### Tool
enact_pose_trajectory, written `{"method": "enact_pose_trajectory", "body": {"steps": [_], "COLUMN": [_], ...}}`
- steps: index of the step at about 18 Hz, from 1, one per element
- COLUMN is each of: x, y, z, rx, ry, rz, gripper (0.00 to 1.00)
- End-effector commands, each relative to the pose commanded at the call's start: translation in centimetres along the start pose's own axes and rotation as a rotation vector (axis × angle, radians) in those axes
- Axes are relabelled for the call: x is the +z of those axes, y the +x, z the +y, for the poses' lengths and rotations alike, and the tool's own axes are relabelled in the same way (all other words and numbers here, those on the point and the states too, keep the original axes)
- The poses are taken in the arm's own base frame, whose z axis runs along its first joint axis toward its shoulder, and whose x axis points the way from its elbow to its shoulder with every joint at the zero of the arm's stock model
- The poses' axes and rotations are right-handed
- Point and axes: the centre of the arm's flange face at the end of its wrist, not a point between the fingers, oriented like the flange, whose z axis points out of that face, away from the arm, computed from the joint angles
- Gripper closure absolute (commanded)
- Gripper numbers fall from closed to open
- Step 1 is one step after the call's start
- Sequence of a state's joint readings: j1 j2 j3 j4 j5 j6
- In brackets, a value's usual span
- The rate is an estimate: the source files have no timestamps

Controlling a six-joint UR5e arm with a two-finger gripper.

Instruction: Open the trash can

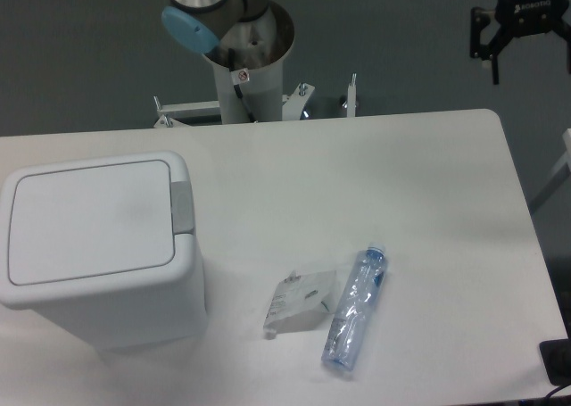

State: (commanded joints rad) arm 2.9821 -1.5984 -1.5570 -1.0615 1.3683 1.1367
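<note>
Clearly, the end effector (533,47), fingers spread and empty, hangs well away from the closed trash can (98,245), so a misjudged descent could miss its grey tab (182,208).

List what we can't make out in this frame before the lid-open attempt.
- Tool: at the top right corner, body cut by the top edge; finger gap unclear.
- Trash can: the lid hides the inside; button tab too small for detail.
- Flat packet: label too small to read.
- Bottle: contents unclear.
</note>
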Motion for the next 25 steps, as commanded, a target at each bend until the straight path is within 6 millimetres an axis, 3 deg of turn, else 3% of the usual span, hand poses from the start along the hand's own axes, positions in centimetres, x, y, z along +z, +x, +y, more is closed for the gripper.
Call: {"method": "enact_pose_trajectory", "body": {"steps": [6,9,11,14,16,18,22,25], "x": [0.8,2.6,3.8,5.9,5.6,4.7,2.0,0.2], "y": [0.1,1.1,2.5,5.7,9.4,12.2,17.7,20.7], "z": [-0.7,-2.4,-4.7,-9.9,-14.2,-16.7,-20.5,-21.2], "rx": [-0.028,-0.087,-0.134,-0.220,-0.394,-0.510,-0.656,-0.688], "ry": [0.003,0.018,0.045,0.061,0.085,0.107,0.170,0.190], "rz": [0.013,0.018,0.018,0.067,0.113,0.154,0.317,0.416], "gripper": [0.00,0.00,0.00,0.00,0.00,0.00,0.00,0.00]}}
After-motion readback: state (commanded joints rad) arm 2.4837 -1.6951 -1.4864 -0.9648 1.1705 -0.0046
